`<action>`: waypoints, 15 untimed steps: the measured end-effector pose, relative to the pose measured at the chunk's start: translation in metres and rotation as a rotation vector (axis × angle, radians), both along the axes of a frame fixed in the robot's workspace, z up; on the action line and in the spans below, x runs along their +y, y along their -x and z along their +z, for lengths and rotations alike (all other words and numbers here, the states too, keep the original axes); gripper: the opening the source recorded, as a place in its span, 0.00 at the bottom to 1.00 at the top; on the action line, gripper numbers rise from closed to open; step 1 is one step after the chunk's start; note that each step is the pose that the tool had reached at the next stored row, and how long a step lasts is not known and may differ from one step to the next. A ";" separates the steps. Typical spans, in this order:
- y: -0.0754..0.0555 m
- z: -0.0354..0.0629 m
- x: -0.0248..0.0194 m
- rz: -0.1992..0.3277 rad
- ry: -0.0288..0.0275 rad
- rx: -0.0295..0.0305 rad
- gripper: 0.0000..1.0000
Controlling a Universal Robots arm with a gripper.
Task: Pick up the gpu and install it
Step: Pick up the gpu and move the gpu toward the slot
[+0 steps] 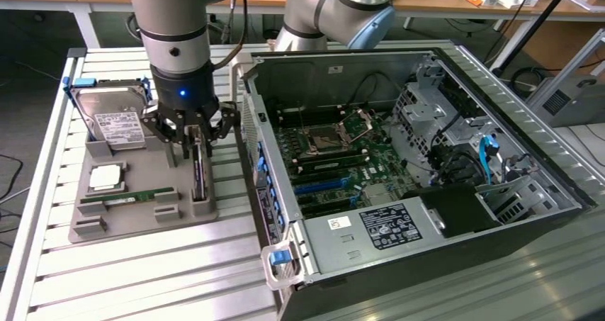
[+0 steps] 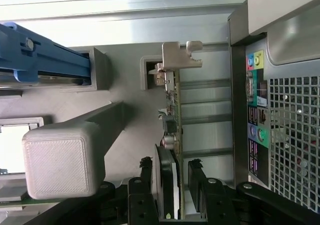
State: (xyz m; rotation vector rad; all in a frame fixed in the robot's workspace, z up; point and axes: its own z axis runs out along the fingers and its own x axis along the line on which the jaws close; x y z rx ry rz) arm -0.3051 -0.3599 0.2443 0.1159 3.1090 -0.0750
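Exterior view: the black claw (image 1: 195,149) is hanging with fingers apart, straddling the thin dark gpu card with silvery bracket (image 1: 198,178), not clamping it. The card is standing on edge in the grey plastic holder tray (image 1: 132,220), along the tray's edge nearest the open black computer case (image 1: 426,158), on the slatted metal surface (image 1: 142,278).

Hard drive (image 1: 112,122), green memory stick (image 1: 127,195), grey holder (image 1: 132,222), open computer case (image 1: 321,73)
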 end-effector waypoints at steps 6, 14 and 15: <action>0.000 -0.0001 0.0000 0.000 0.0000 0.0000 0.40; 0.000 -0.0001 0.0000 0.000 0.0000 0.0000 0.27; 0.000 -0.0001 0.0000 0.000 0.0000 0.0000 0.27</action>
